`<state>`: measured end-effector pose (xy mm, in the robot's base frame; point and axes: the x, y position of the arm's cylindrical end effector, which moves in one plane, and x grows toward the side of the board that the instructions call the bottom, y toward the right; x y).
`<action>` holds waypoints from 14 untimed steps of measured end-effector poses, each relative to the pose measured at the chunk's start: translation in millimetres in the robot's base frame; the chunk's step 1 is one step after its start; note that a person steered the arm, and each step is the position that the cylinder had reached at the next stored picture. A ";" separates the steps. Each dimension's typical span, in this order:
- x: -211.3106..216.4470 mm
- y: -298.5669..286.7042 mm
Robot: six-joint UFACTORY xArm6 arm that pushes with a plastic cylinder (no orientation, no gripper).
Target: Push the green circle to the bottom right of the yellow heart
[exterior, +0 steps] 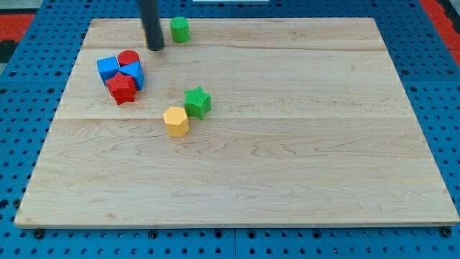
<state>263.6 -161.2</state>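
Note:
The green circle (180, 30) stands near the board's top edge, left of centre. My tip (156, 48) is just to its lower left, a small gap apart. A yellow block (176, 121), which looks hexagonal here, sits left of the board's middle. A green star (198, 102) touches it at its upper right.
A tight cluster sits at the view's left: a blue block (108, 68), a red round block (129, 58), another blue block (136, 75) and a red star (123, 88). The wooden board (302, 158) lies on a blue pegboard surface.

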 end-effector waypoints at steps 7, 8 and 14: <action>-36.6 55.3; -38.6 8.7; 195.0 186.4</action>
<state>458.6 25.2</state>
